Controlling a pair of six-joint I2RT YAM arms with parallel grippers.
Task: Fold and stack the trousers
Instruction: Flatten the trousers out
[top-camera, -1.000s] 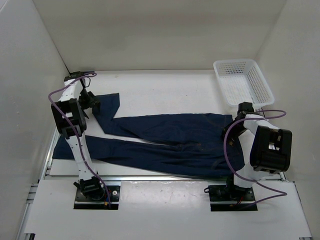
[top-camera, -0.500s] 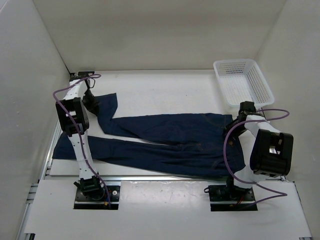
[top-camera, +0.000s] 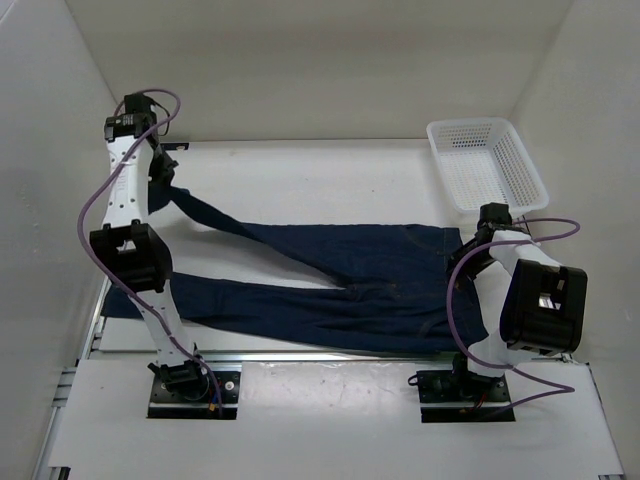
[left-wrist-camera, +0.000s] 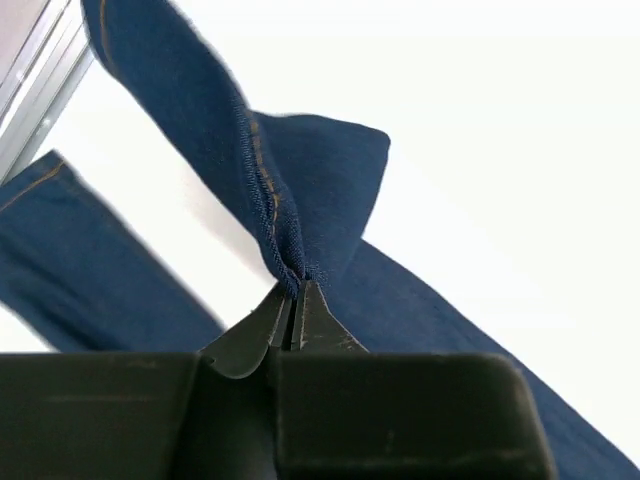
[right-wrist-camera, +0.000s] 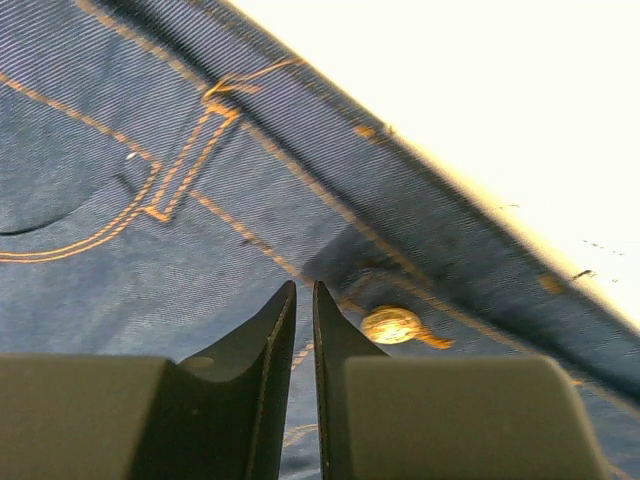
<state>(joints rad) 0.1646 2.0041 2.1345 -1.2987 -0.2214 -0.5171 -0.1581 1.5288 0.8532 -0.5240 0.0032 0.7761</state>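
Basket: a white basket (top-camera: 470, 124) with holes in its walls sits at the far right corner of the white table (top-camera: 320, 180). Every place below is told from this basket.
Trousers: the dark blue trousers (top-camera: 380, 285) lie on the table, to the left of the basket and closer to the arm bases than it is.
Waist end: this is the end of the trousers nearest the basket. It lies just in front of it and does not touch it.
Legs: both legs stretch away from the basket to the left. The leg on the basket's far side slants up off the table at its far end. The other leg lies flat, well apart from the basket.
Left claw: the left claw (left-wrist-camera: 297, 287) is far to the left of the basket. Its fingers are squeezed tight on a bunched fold of the trousers at the end of the raised leg. The cloth hangs from the pinch.
Right claw: the right claw (right-wrist-camera: 305, 290) is near the basket, over the waist end of the trousers. Its fingers (right-wrist-camera: 275, 330) are almost together, with only a thin slit between them. I cannot tell if any cloth is caught in there.
Button: a small metal button (right-wrist-camera: 390, 323) sits just beside the right claw's tips, on the waistband.
Stitches: orange thread lines run over the blue cloth under the right claw.
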